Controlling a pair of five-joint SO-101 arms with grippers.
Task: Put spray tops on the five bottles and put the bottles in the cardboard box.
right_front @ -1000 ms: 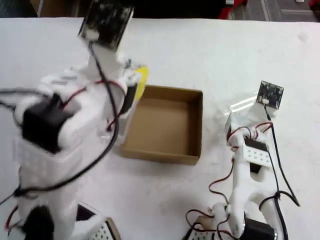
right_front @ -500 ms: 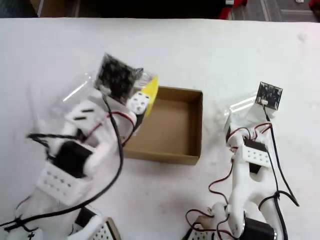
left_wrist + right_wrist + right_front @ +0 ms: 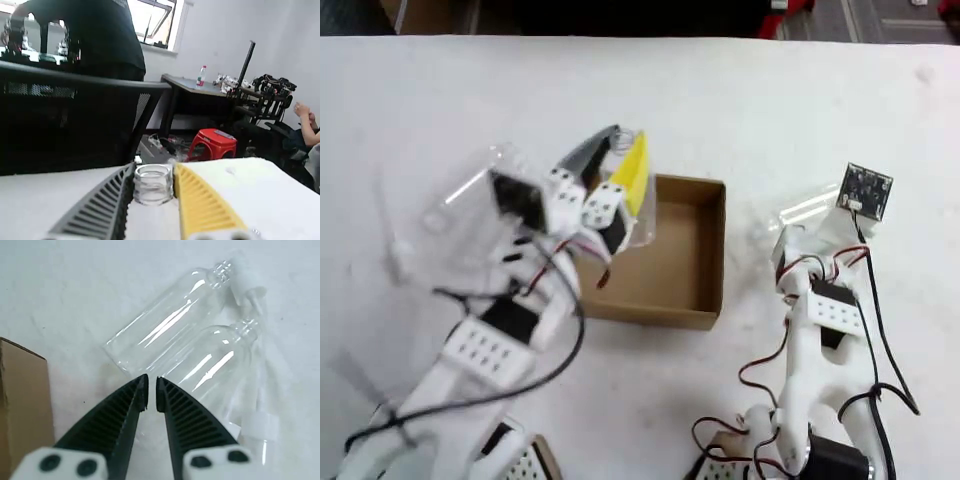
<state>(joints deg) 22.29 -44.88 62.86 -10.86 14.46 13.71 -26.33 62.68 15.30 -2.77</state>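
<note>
Looking down on a white table [image 3: 770,90], with a cardboard box [image 3: 665,255] sitting open near its middle; glimpsing, past the table's far edge in the left wrist view, a black chair [image 3: 75,115] and a red stool [image 3: 212,142]; finding the left gripper [image 3: 627,140] hanging over the left wall of the box, pinching a clear bottle [image 3: 152,185] between grey and yellow fingers [image 3: 200,205] just below the neck; noting that neck standing bare, with no spray top on it; finding the right gripper [image 3: 151,386] on the other side of the box, poised above the table, black fingers [image 3: 185,415] nearly pressed together with only a slit between the tips, gripping nothing; seeing two more bottles [image 3: 165,315] lying close side by side just beyond those tips, necks pointing the same way; spotting a white spray top [image 3: 242,285] at the neck of one, though not managing to tell whether screwed on or merely lying against it.
</note>
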